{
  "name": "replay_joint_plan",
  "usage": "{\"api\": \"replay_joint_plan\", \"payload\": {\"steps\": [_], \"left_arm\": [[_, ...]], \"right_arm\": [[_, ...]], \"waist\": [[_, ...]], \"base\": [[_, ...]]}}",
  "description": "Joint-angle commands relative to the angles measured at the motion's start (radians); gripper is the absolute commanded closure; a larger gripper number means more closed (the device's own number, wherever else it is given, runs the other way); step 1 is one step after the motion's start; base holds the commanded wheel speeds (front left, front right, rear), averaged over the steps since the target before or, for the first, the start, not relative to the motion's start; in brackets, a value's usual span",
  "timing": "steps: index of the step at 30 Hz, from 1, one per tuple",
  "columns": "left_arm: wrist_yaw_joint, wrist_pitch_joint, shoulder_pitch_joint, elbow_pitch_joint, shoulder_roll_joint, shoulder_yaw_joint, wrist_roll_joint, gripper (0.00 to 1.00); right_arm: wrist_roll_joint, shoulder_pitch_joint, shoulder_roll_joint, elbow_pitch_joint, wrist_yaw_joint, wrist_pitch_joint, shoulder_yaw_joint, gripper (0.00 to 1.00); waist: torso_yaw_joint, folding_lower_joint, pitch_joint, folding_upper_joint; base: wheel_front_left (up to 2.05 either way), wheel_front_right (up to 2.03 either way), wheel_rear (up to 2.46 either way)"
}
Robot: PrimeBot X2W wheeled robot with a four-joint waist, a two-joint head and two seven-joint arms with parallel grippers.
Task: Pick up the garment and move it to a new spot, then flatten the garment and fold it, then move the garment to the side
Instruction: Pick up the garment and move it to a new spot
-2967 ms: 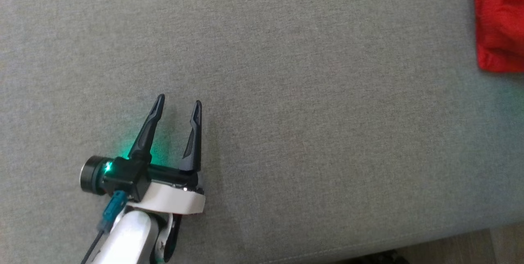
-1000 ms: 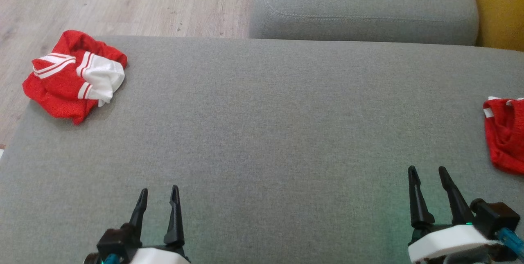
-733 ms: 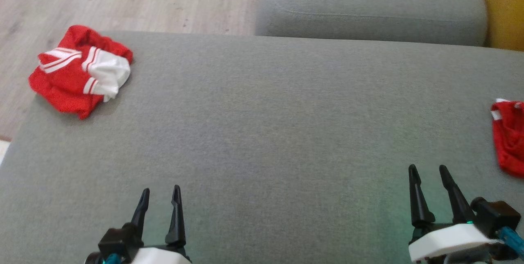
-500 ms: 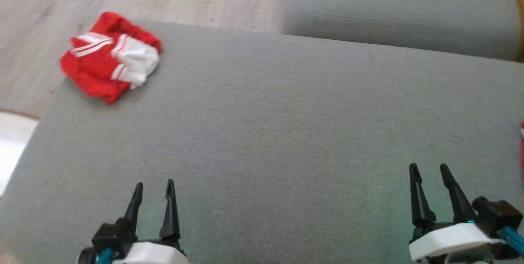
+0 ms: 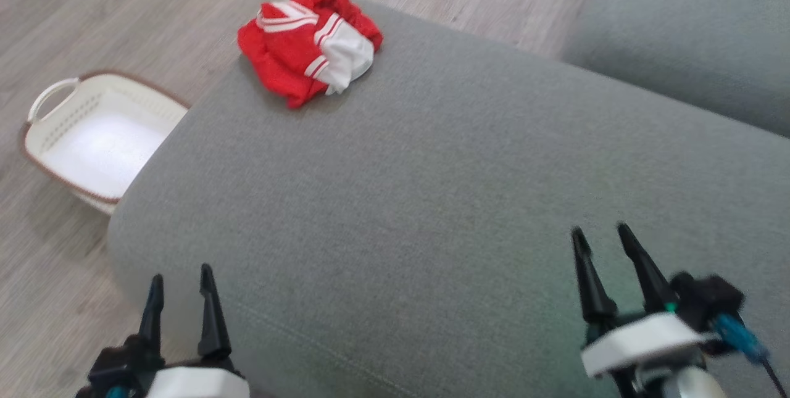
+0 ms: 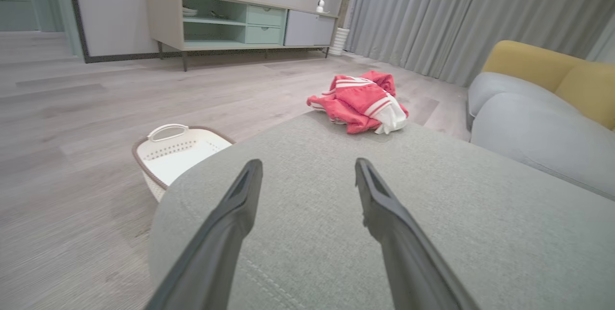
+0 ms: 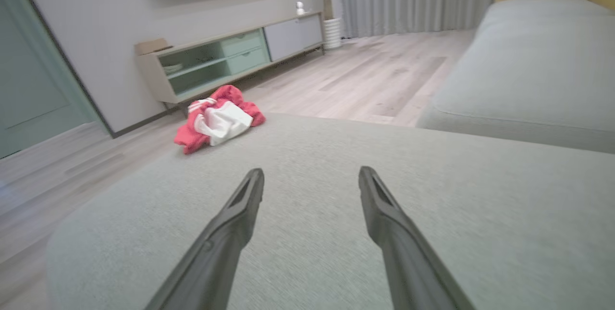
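Note:
A crumpled red garment point(image 5: 308, 43) with white stripes and a white panel lies at the far left corner of the grey sofa seat point(image 5: 444, 200). The same garment point(image 6: 360, 103) shows far ahead of the fingers in the left wrist view, and the garment point(image 7: 216, 120) lies ahead and to the left in the right wrist view. My left gripper point(image 5: 179, 274) hangs open and empty at the seat's near left edge. My right gripper point(image 5: 598, 231) is open and empty above the seat's near right part. Both are far from the garment.
A white laundry basket point(image 5: 43, 136) with a brown rim stands on the wooden floor left of the sofa; the basket point(image 6: 163, 154) also appears in the left wrist view. A second grey cushion point(image 5: 691, 46) lies at the far right. A low cabinet point(image 6: 230, 24) stands against the wall.
The head camera has swung left: the garment now sits near the top middle and the basket has come into view. A second red cloth at the right edge has left the picture. Both grippers stay open.

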Motion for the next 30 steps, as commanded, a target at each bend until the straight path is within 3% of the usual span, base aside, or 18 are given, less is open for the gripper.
{"api": "replay_joint_plan", "payload": {"steps": [1,8,15,21,30], "left_arm": [[0.010,-0.014,-0.017,-0.046,0.007,0.048,-0.001,0.00],[0.023,-0.020,0.030,-0.093,-0.015,0.086,0.004,0.00],[-0.001,-0.021,-0.015,-0.098,-0.018,0.100,0.026,0.00],[-0.031,-0.001,-0.231,-0.113,0.034,0.135,0.032,0.00],[-0.060,0.099,-0.711,-0.039,0.173,0.229,0.012,0.00]], "right_arm": [[-0.010,-0.071,-0.007,-0.032,0.007,0.004,0.038,0.00],[-0.022,-0.129,-0.007,-0.016,0.007,0.018,0.093,0.00],[-0.062,-0.153,-0.007,-0.050,0.007,0.028,0.070,0.00],[-0.115,-0.148,-0.007,-0.130,0.007,0.062,-0.010,0.00],[-0.199,-0.215,-0.007,-0.269,0.007,0.145,-0.039,0.00]], "waist": [[0.023,0.0000,0.027,0.0000],[0.032,0.0000,0.053,0.0000],[0.033,0.0000,0.104,0.0000],[0.033,0.0000,0.162,0.0000],[-0.110,0.0000,0.330,0.0000]], "base": [[0.00,0.00,0.00],[0.00,0.00,0.00],[0.00,0.00,0.00],[0.00,0.00,0.00],[0.00,0.00,0.00]]}}
